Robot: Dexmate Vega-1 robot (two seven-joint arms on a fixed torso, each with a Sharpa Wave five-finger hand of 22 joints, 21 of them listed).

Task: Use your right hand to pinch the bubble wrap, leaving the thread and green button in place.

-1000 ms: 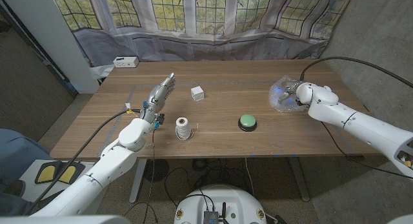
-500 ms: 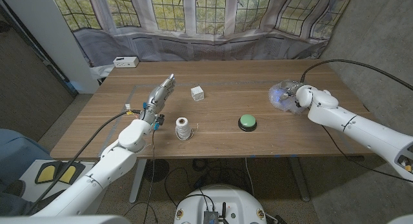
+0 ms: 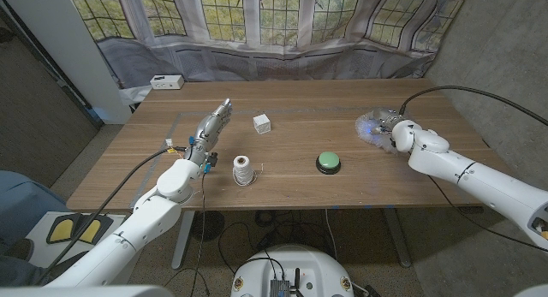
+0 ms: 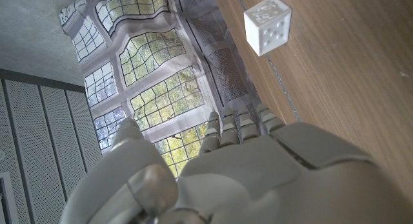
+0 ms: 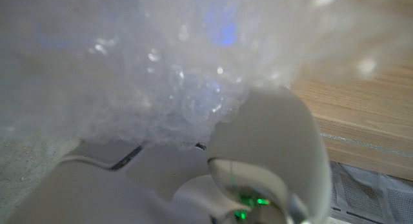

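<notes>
Head view: a wooden worktop (image 3: pixel 291 181) is seen from above, with both arms entering from the near corners. The bubble wrap (image 3: pixel 374 126) (a clear, crumpled sheet with a blue glint) is located at the far right of the worktop, and the right hand (image 3: pixel 396 128) is pressed into it, the wrap being gripped between its fingers. The green button (image 3: pixel 328 163) is set near the middle of the worktop, well apart from the wrap. The thread (image 3: pixel 243 170), a white spool standing upright, is placed to the left of the button, with a loose strand trailing beside it. A white die (image 3: pixel 261 122) is seen farther back, between the spool and the far edge. The left hand (image 3: pixel 211 128) is held out over the left part of the worktop with its fingers extended and nothing in them. A small white box (image 3: pixel 166 82) is placed at the far left corner.

Left wrist view: the palm side of the left hand (image 4: pixel 239 172) is shown with its fingers (image 4: pixel 235 127) straight and apart; the white die (image 4: pixel 268 24) is seen on the wood beyond them.

Right wrist view: the bubble wrap (image 5: pixel 161 69) is seen at very close range, blurred, and lies against the right hand (image 5: pixel 258 159).
</notes>
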